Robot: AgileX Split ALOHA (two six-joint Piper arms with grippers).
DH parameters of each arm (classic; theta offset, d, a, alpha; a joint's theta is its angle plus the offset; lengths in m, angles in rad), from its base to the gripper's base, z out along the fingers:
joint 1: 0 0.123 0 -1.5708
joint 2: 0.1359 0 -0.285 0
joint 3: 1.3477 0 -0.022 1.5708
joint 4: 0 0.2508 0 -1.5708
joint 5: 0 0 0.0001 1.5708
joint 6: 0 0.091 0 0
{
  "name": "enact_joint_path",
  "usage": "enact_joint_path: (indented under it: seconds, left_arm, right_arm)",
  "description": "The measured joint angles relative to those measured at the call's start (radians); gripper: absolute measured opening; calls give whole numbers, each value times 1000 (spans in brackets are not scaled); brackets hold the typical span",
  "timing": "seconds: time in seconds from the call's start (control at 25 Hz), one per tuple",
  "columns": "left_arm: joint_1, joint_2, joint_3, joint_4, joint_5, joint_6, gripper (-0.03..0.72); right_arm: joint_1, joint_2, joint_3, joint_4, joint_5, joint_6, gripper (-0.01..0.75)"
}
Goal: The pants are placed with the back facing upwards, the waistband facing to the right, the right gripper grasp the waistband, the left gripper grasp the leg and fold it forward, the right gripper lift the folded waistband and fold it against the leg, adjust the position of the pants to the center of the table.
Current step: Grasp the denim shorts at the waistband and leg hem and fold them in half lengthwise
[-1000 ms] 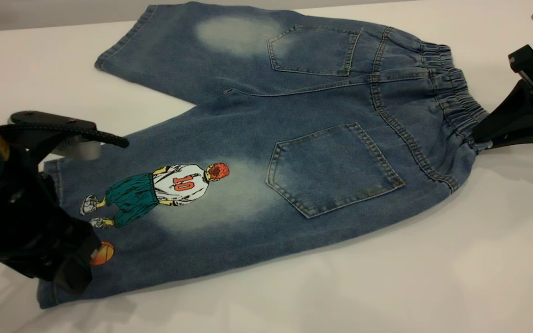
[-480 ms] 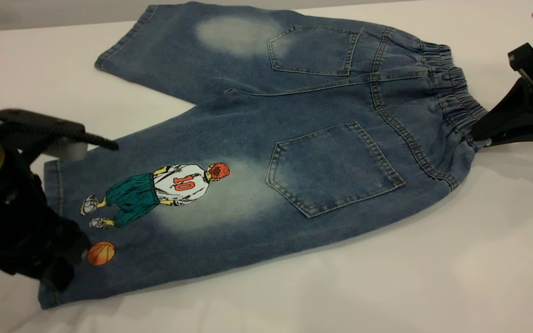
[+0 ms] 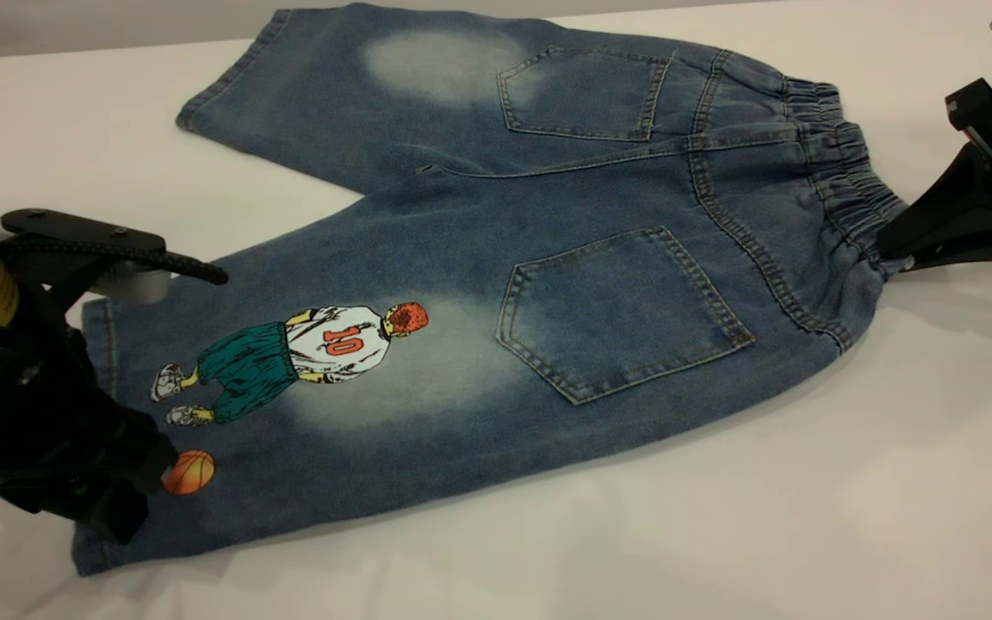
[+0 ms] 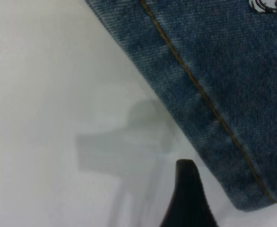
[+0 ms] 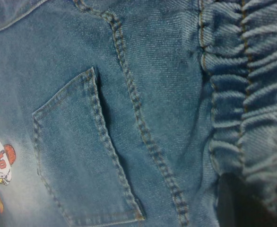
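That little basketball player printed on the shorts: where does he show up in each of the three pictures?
Exterior view: the player print lies on the near leg, lower left.
Left wrist view: only a white sliver at the picture's edge.
Right wrist view: head and shirt at the edge.
Shared landmark: the orange basketball.

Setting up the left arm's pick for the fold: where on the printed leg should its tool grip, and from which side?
Grip the hem of the leg near its corner by the basketball print, coming from the table side beyond the hem. The denim lies flat, so a finger probably has to slide under the stitched edge. The left tool is open there.
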Motion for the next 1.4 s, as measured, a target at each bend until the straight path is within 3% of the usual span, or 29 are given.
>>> enact_joint_path:
  seconds: [1.04, 1.24, 1.4]
  left_arm:
    - [-1, 67, 0, -54, -46, 6, 469]
    - [-1, 67, 0, -56, -52, 6, 409]
    - [-1, 67, 0, -56, -53, 6, 312]
  right_arm:
    - [0, 0, 0, 4, 0, 0, 46]
    - [0, 0, 0, 3, 0, 0, 46]
    - [0, 0, 0, 3, 0, 0, 49]
